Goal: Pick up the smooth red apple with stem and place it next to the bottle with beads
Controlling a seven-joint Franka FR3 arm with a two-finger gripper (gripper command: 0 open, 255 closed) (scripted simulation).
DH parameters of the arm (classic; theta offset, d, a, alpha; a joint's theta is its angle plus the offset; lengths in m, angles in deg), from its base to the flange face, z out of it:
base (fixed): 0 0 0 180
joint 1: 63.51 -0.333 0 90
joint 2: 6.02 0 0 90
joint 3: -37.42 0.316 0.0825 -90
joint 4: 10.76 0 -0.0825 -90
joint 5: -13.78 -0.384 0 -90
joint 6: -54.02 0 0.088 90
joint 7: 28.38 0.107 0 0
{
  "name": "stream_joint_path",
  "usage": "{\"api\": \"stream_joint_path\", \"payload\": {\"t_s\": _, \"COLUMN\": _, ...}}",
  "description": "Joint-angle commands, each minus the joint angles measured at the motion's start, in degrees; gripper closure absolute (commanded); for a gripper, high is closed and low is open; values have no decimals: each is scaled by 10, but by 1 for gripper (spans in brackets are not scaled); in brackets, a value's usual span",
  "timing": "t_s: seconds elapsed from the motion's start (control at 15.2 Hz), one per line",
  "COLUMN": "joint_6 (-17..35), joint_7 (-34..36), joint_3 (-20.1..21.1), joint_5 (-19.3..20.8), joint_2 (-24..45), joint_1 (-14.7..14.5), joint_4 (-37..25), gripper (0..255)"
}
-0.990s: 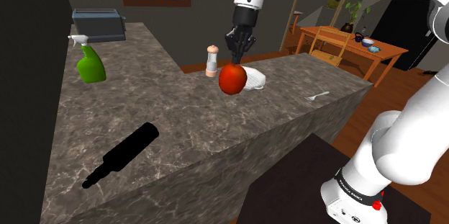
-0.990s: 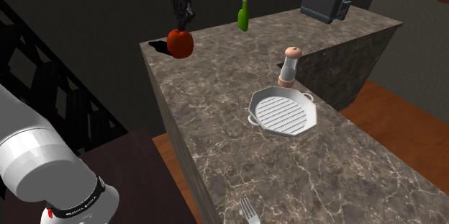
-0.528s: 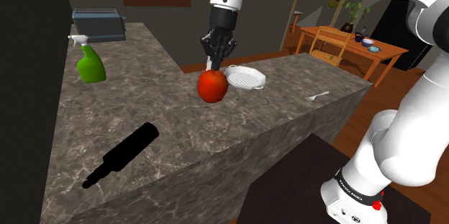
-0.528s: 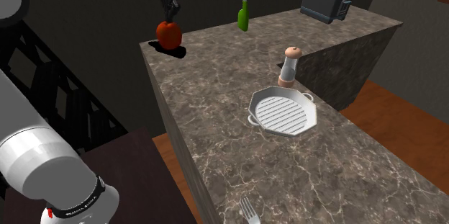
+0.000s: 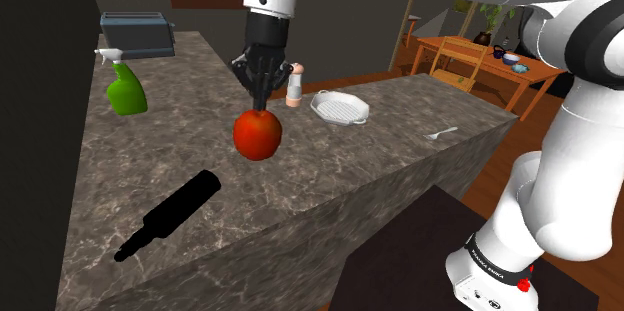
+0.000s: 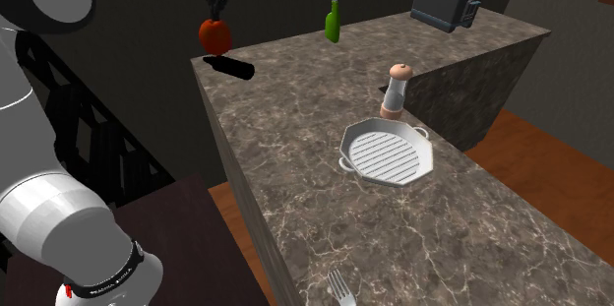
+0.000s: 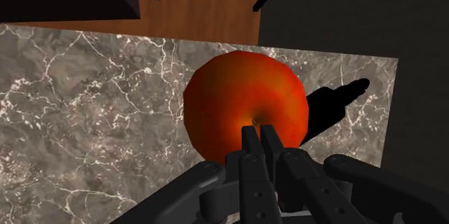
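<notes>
black bottle (image 5: 170, 214) lying flat on marbled counter (image 5: 400, 149) nearest; round red apple (image 5: 257, 135) hangs above counter just past it, black gripper (image 5: 262, 97) fingers pinched together on its stem; green spray bottle (image 5: 125, 89) farther back

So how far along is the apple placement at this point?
Done: the gripper is shut on the red apple at its stem, clear of the counter. In hand: it hangs near the black bottle lying on its side. Left: set it down beside the bottle and release.
</notes>
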Motion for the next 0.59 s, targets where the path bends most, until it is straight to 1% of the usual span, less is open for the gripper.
{"api": "stream_joint_path", "payload": {"t_s": 0.0, "joint_6": -8, "joint_7": 28, "joint_3": 10, "joint_5": 10, "joint_2": 37, "joint_1": -17, "joint_4": -50, "gripper": 255}}
{"api": "stream_joint_path", "payload": {"t_s": 0.07, "joint_6": -9, "joint_7": 31, "joint_3": 10, "joint_5": 11, "joint_2": 42, "joint_1": -19, "joint_4": -56, "gripper": 255}}
{"api": "stream_joint_path", "payload": {"t_s": 0.53, "joint_6": 48, "joint_7": 20, "joint_3": 10, "joint_5": 8, "joint_2": 33, "joint_1": -18, "joint_4": 10, "gripper": 255}}
